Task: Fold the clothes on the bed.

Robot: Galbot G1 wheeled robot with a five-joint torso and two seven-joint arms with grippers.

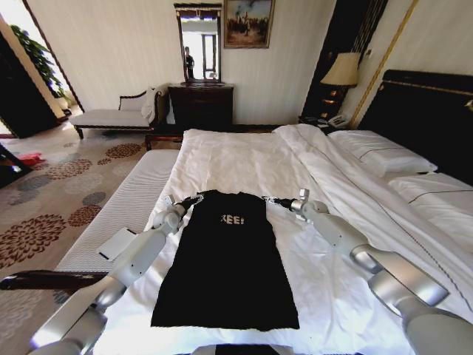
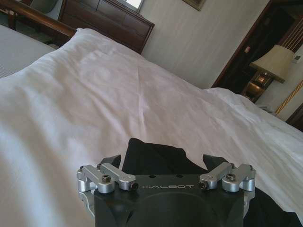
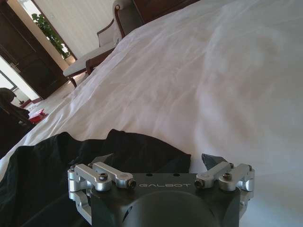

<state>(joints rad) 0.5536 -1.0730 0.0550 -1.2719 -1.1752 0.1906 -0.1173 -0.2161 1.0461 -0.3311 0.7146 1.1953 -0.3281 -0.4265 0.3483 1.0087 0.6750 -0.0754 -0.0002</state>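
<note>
1. The black short-sleeved T-shirt of soft fabric (image 1: 228,266) lies flat, front up, on the near part of the bed, its sleeves folded in so it forms a long narrow panel; white chest lettering shows partly as "REE!".
2. The very large bed with white sheets (image 1: 244,159) has a rumpled duvet, white pillows and a dark headboard.

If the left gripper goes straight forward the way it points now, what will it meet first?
The left gripper points over the black T-shirt edge between its open jaws. Beyond that edge, probably only the white bed sheet lies ahead; depth is unclear.
</note>
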